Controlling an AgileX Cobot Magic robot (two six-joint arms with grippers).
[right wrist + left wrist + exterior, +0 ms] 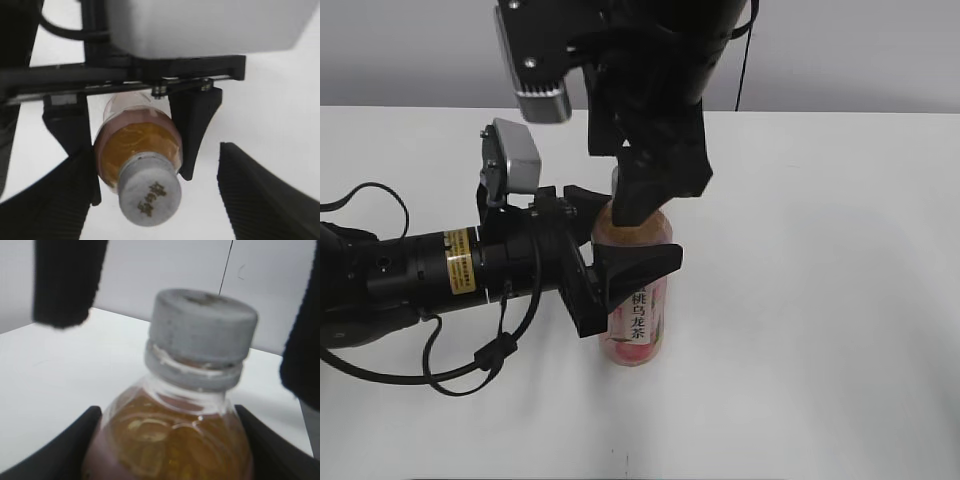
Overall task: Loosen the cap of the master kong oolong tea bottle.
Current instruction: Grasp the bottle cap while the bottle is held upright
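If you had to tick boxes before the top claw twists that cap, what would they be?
1. Bottle upright on the table: ok.
2. Left gripper clamped on the bottle's shoulder: ok.
3. Cap still seated on the neck: ok.
4. Right gripper straddling the cap: ok.
5. Right gripper closed on the cap: not ok, gaps show on both sides.
6. Cap already loosened: cannot tell.

A lab-like test bench — bare white table (pixel 820 300), plain grey wall (pixel 410 50), trailing cable (pixel 470 375).
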